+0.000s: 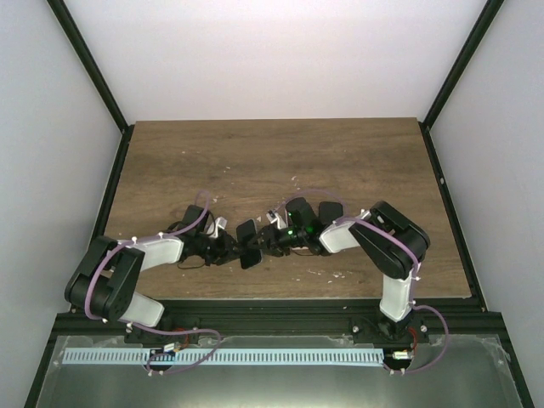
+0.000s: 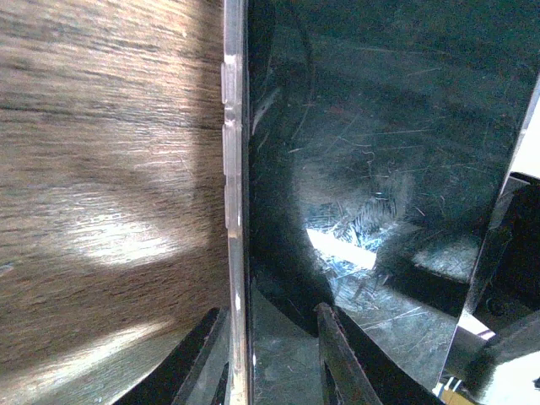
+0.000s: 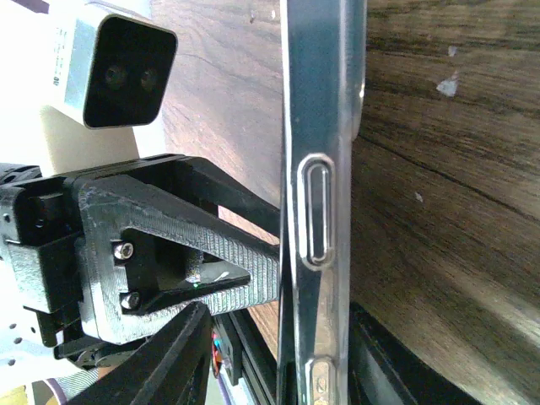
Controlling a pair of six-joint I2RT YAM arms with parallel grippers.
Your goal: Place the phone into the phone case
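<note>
The phone [image 1: 247, 242], black and glossy, is held on edge just above the table between both arms. In the left wrist view its scratched screen [image 2: 371, 169] fills the right side, and the clear phone case [image 2: 234, 169] runs along its left edge. My left gripper [image 2: 268, 316] is shut on the phone, one finger behind the case and one on the glass. In the right wrist view the phone case [image 3: 325, 169] shows edge-on with its button covers. My right gripper [image 3: 283, 337] straddles it, open; the left finger [image 3: 169, 363] stands apart from the phone.
The wooden table [image 1: 280, 161] stretches behind the arms, with white walls around it. The left gripper's textured finger [image 3: 245, 270] and its wrist camera [image 3: 110, 67] sit close on the left in the right wrist view. A black rail [image 1: 272, 306] marks the near edge.
</note>
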